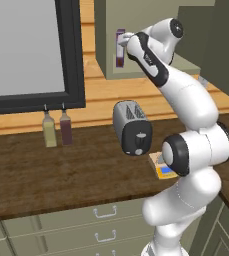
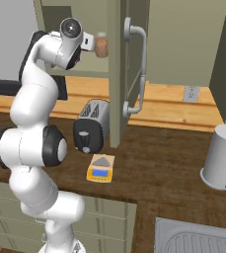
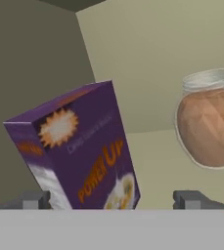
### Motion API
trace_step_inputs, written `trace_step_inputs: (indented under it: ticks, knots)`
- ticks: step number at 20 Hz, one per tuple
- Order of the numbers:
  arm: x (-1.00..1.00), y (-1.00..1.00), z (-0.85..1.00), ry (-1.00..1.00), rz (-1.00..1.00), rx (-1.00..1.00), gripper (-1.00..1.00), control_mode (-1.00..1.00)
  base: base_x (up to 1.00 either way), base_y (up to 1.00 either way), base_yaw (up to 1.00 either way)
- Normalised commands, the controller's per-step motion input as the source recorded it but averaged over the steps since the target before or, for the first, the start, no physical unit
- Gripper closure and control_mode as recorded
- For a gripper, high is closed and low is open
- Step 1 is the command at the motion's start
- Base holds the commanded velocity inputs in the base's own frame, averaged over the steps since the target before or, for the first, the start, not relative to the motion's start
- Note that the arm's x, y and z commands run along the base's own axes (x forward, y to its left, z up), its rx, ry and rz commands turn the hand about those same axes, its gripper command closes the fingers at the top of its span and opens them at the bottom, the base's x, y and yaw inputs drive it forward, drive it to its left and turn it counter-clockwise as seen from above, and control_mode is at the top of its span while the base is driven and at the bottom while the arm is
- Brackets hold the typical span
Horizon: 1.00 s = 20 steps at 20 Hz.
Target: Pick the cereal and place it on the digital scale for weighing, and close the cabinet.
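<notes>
Gripper [image 1: 122,40] up at cabinet [image 1: 151,20] shelf, beside cereal [image 1: 119,48]. Digital scale [image 2: 100,168] on counter [image 2: 164,168] by toaster [image 2: 91,126], cabinet door wide open. Jaws spread open around cereal [image 3: 79,151], not touching; jar [image 3: 209,119] beside.

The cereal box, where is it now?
The cereal box stands on the shelf inside the open cabinet, left of the brown jar in the hand view, between the open end effector fingertips.

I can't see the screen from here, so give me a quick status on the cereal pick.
Gripper open, jaws either side of the cereal, not closed. Cereal on the cabinet shelf, digital scale bare. Brown jar close beside the box.
</notes>
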Motion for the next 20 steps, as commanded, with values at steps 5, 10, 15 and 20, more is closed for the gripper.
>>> trace_step_inputs:
  ticks: [5, 10, 15, 20]
  knots:
    - [0.43, 0.0, -0.02, 0.0, 0.01, 0.0, -1.0, -1.0, 0.0, 0.0, 0.0]
    - [0.47, 0.0, -0.03, 0.0, 0.01, 0.0, -1.0, -1.0, 0.0, 0.0, 0.0]
    - [0.1, -0.23, 0.0, 0.0, 0.05, 0.04, -1.0, -1.0, 0.0, 0.0, 0.0]
    - [0.0, -0.27, -0.19, 0.0, 0.08, 0.03, -1.0, -1.0, 0.0, 0.0, 0.0]
